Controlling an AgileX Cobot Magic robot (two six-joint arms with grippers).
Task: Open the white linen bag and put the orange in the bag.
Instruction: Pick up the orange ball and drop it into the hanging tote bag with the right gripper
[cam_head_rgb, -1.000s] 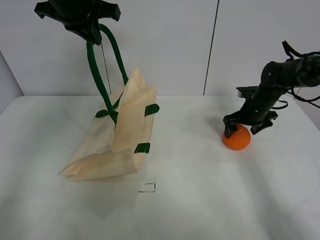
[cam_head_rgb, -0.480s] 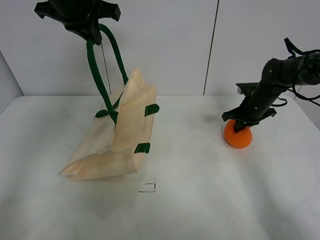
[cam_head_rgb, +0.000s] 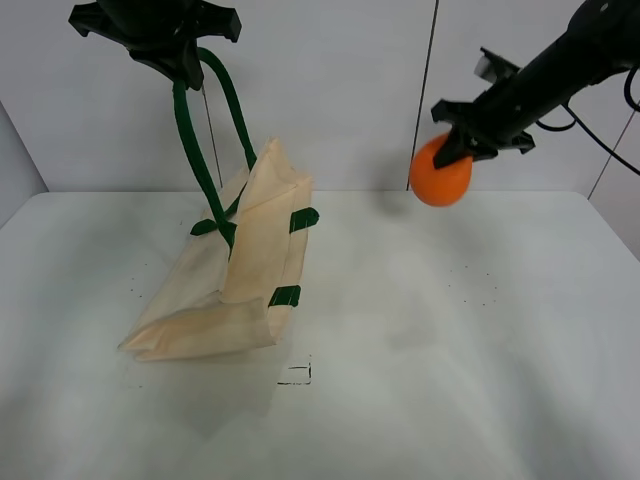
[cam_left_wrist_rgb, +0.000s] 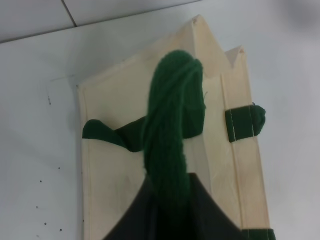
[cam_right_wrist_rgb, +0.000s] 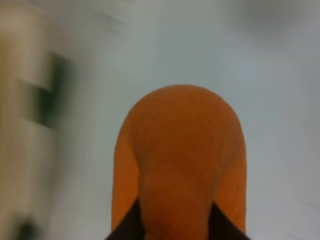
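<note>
Orange (cam_head_rgb: 441, 178), small and bright, aloft; cream fabric tote bag (cam_head_rgb: 255, 250) hanging by a strap.
The right gripper (cam_head_rgb: 455, 150) is clamped on the orange's pointed neck, high above the white table (cam_head_rgb: 450, 350), well right of the bag. The left gripper (cam_head_rgb: 186, 70) is closed on a dark green strap handle (cam_head_rgb: 190, 140); the bag's lower edge rests on the table.

The site is a robotics lab. Black robot arms (cam_head_rgb: 545, 75) reach over a plain white desk (cam_head_rgb: 420, 400) bearing a black corner mark (cam_head_rgb: 298, 374); white wall panels (cam_head_rgb: 330, 90) stand behind.
</note>
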